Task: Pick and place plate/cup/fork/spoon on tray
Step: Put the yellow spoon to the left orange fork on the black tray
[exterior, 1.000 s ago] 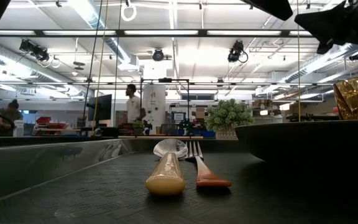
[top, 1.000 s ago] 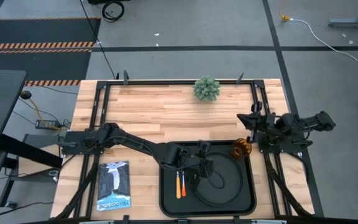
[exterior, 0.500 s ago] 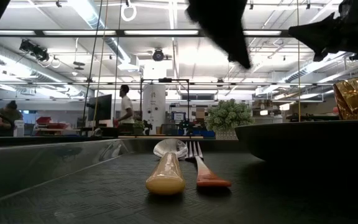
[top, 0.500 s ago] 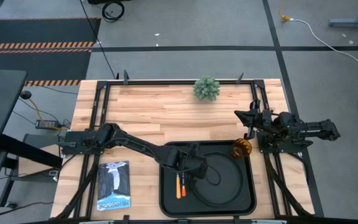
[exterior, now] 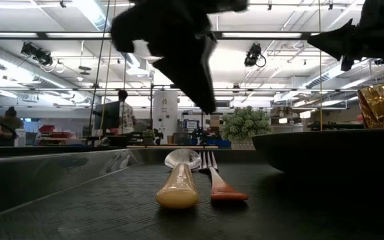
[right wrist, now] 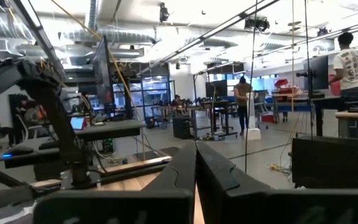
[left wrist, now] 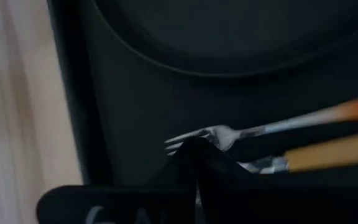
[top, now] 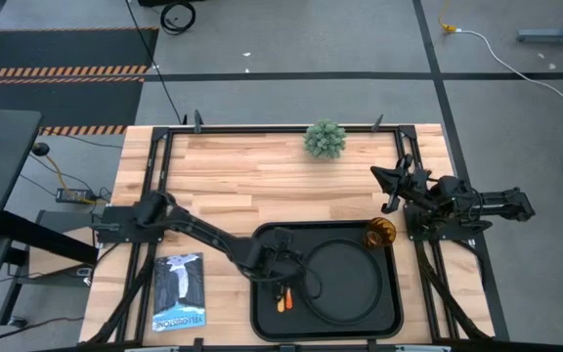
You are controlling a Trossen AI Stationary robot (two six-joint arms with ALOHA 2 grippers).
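Our left gripper (top: 280,266) had swung back over the tray's (top: 391,318) left edge, fingers pressed together and empty above the light, slippery fork (left wrist: 211,134), best pinched mid-handle.

The tray (top: 262,318) is set at the near edge of the table (top: 233,176), at mid-width. The plate (top: 345,284) is laid inside the tray, toward its right side. The spoon (top: 279,301) and the fork (top: 287,297) are laid side by side in the tray's left part, just left of the plate, the spoon on the left. The cup (top: 378,233) is placed at the tray's far right corner, beside the plate. A plant (top: 324,139) is stood at the table's far edge, at mid-width. A booklet (top: 180,291) is laid on the table left of the tray, near the near edge.
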